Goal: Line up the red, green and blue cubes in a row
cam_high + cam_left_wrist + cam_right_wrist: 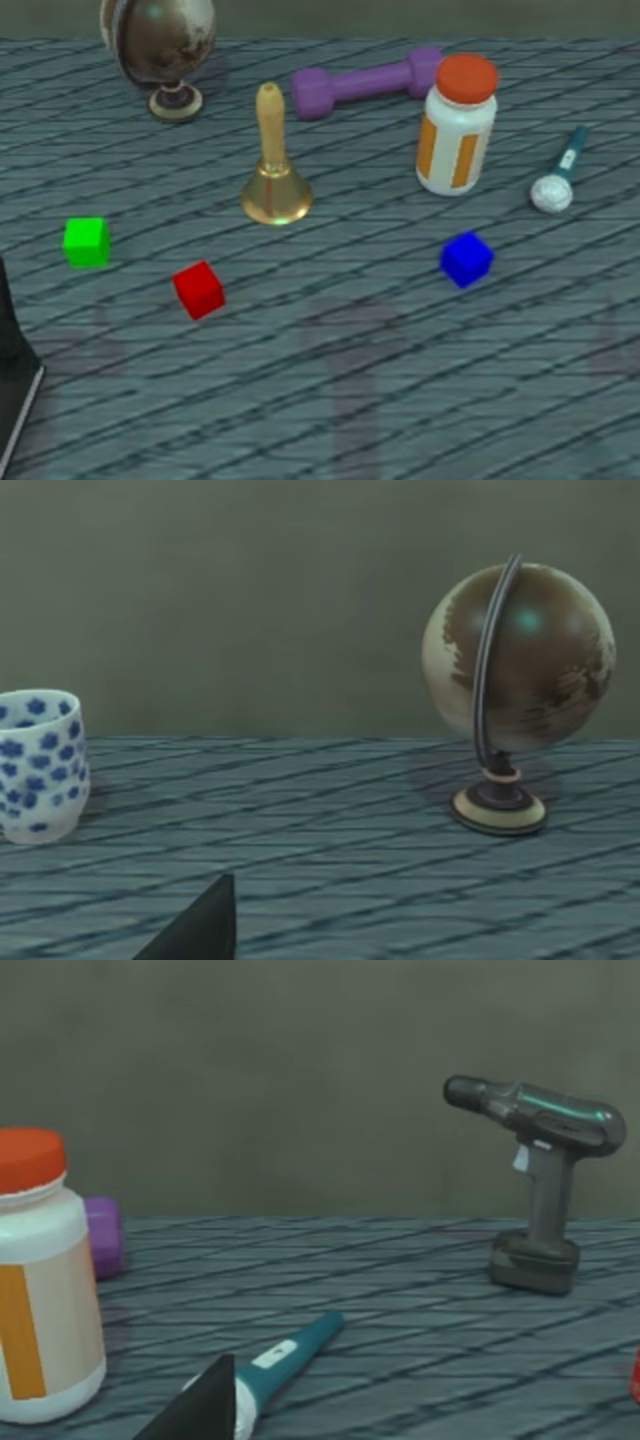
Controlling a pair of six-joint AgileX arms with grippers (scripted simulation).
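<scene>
You've got all 3 cubes loose on the table [330,400], none in a row yet. Green cube [87,242] sits far left in the top view. Red cube [198,289] is just right of it and a bit nearer the bottom edge, turned at an angle. Blue cube [466,258] is well apart from both, over on the right half, also turned. Nothing touches any of them.

Behind them: brass bell [275,165] stands upright btwn the red and blue cubes but farther back. Globe [160,45] on its stand is at the back left. Purple dumbbell [368,82] lies at the back centre, w/ the white bottle w/ orange cap [457,125] upright just right of it. Teal-handled mic-like tool [560,175] lies tilted near the right edge.

Left arm: only a dark sliver [15,370] shows at the top view's left edge, parked. Left gripper's state: can't tell; its wrist view shows just a dark fingertip [200,930], plus the globe and a blue-flowered white cup [38,763].

Right arm isn't in the top view. Right gripper: can't tell either; its wrist view shows one dark fingertip [200,1410] close to the tool's head, the bottle, and a power drill [540,1180] standing farther off.
</scene>
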